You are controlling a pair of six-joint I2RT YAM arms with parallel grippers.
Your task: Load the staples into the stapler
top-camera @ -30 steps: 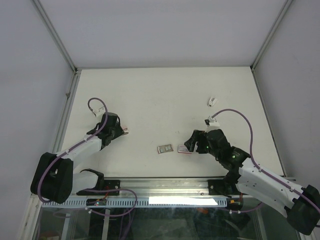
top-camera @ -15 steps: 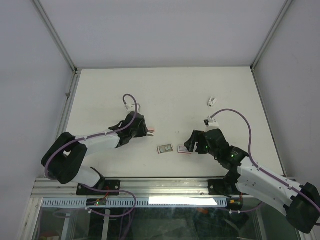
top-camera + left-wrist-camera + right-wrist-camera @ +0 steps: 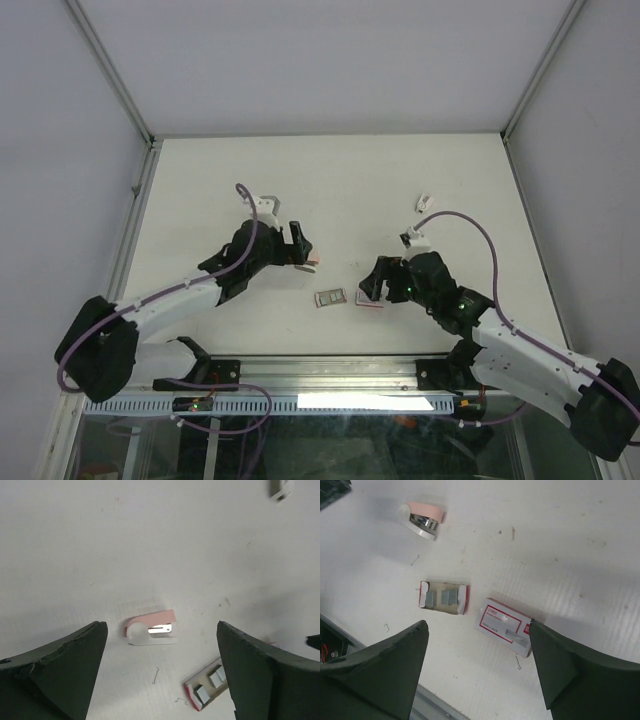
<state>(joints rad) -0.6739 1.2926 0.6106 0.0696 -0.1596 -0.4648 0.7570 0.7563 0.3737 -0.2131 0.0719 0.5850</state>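
Observation:
The stapler (image 3: 150, 628), pink on top with a white base, lies alone on the table between the fingers of my open left gripper (image 3: 161, 626); nothing touches it. In the top view the stapler (image 3: 311, 262) sits just right of the left gripper (image 3: 298, 250). The staples are in two parts. The grey inner tray (image 3: 444, 597) holds silvery strips. The white box with a red label (image 3: 504, 626) has one strip lying on it. My right gripper (image 3: 477, 626) hovers open over the box, its right finger just past the box's end.
A small white oblong piece (image 3: 424, 203) lies at the back right. Loose bent staples (image 3: 156, 676) are scattered on the table near the tray (image 3: 330, 297). The metal rail at the table's near edge (image 3: 320, 375) runs just below both grippers.
My left arm has carried the stapler rightwards towards the tray, then opened and let it go onto the table. The right gripper has opened slightly wider over the box.

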